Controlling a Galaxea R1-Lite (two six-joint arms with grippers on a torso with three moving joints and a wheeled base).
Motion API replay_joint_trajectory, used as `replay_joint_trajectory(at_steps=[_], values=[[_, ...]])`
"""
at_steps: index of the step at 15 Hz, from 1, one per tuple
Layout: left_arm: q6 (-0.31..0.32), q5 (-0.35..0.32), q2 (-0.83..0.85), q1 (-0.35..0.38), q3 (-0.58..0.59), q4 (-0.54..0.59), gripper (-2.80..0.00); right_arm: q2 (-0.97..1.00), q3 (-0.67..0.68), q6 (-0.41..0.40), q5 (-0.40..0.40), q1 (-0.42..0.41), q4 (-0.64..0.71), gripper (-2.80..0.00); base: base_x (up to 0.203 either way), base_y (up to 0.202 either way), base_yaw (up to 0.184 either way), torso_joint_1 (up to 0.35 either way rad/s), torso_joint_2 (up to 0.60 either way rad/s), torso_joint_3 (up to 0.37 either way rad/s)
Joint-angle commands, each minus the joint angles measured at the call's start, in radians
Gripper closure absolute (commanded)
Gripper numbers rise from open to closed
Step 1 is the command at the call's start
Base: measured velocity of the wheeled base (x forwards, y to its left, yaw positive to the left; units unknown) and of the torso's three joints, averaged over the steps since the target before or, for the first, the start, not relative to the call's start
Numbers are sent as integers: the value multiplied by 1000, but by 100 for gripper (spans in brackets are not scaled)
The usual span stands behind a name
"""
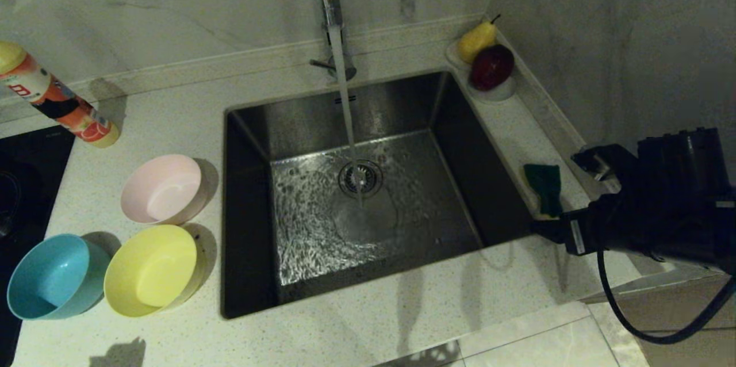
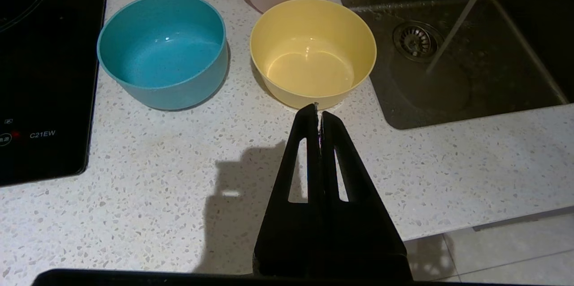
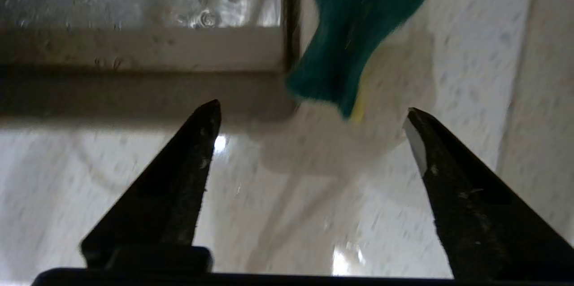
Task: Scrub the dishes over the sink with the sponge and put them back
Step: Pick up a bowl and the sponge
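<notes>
While water runs from the tall chrome faucet (image 1: 329, 4) into the square stainless steel sink (image 1: 368, 194), small hourglass-shaped sponge (image 1: 544, 188) with dark green scouring layer on yellow foam lies flat on the narrow counter strip right of the basin, close to the rim. Right gripper (image 3: 314, 118) hovering just short of the sponge's near end, fingers spread wide, nothing between them, no contact visible. Pale pink round plastic bowl (image 1: 164, 188), yellow round plastic bowl (image 1: 152, 270) and light blue round plastic bowl (image 1: 54, 276) upright on the speckled white countertop (image 1: 402, 321) left of the sink, yellow and blue side by side, pink behind. Left gripper (image 2: 319, 113) parked above the counter just before the yellow bowl, fingers pressed together, empty. Beyond: white dish (image 1: 494, 91) with yellow pear (image 1: 476, 40) and red apple (image 1: 492, 67) at the far right corner, orange bottle (image 1: 54, 99) far left, black cooktop (image 2: 45, 71) beside the blue bowl.
</notes>
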Motion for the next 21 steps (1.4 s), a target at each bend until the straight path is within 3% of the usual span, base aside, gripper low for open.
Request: replay_joint_trajectory(at_steps=[1, 21], values=[[0, 0, 0, 0, 40, -1, 0, 27, -36, -2, -5, -2, 0, -280, 0, 0, 0, 0, 0, 0], [0, 0, 2, 0, 40, -1, 0, 107, -114, -1, -43, -27, -3, -280, 0, 0, 0, 0, 0, 0]])
